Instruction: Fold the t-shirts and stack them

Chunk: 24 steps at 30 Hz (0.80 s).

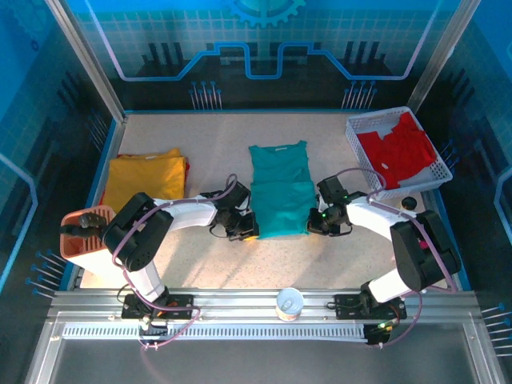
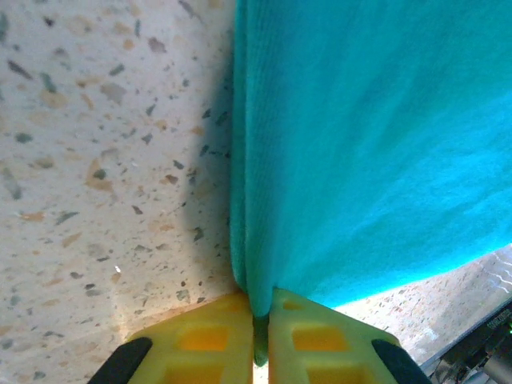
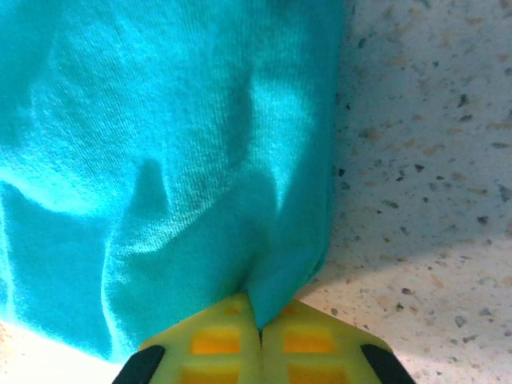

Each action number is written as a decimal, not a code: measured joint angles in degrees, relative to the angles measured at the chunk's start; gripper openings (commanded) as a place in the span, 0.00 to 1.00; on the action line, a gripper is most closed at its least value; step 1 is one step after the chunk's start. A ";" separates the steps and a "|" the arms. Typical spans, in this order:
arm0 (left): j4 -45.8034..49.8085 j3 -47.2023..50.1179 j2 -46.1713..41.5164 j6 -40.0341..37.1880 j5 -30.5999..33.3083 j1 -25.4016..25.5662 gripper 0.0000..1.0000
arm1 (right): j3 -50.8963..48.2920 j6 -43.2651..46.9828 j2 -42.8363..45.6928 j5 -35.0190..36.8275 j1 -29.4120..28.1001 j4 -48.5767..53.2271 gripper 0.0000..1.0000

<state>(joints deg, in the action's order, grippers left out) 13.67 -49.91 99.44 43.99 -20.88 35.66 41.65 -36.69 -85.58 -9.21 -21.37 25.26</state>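
A teal-green t-shirt (image 1: 280,192) lies folded lengthwise in the middle of the table. My left gripper (image 1: 250,234) is shut on its near left corner; in the left wrist view the teal cloth (image 2: 360,144) is pinched between the yellow fingers (image 2: 212,340). My right gripper (image 1: 314,224) is shut on the near right corner, where a fold of the teal cloth (image 3: 160,160) runs down between its yellow fingers (image 3: 312,344). A mustard-yellow t-shirt (image 1: 144,180) lies folded at the left. A red t-shirt (image 1: 398,150) sits in the white basket (image 1: 442,166).
An orange-brown basket (image 1: 80,232) stands at the left edge near the left arm. A small white cup (image 1: 290,303) sits on the front rail. A small black object (image 1: 410,203) lies near the white basket. Bare speckled tabletop (image 1: 208,152) lies between the shirts.
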 measured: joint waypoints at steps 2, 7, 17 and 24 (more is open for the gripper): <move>0.02 -0.07 0.00 -0.57 0.00 0.00 0.08 | -0.55 -0.17 1.11 0.22 0.00 -0.11 0.00; -0.46 0.55 -0.74 -1.03 0.72 0.13 0.07 | -3.41 -0.39 6.47 0.92 0.00 -0.09 0.00; -2.25 5.68 -7.54 -0.52 2.36 2.69 0.00 | -7.37 -0.42 17.18 1.03 -0.02 2.43 0.00; -2.40 10.29 -12.94 2.25 3.63 6.32 0.00 | -10.62 -1.27 24.17 0.07 -2.47 4.94 0.00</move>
<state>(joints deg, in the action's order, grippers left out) 11.27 -39.62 86.50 46.24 -17.26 41.98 31.03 -37.95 -61.41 -9.15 -23.83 30.20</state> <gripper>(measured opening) 0.049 0.059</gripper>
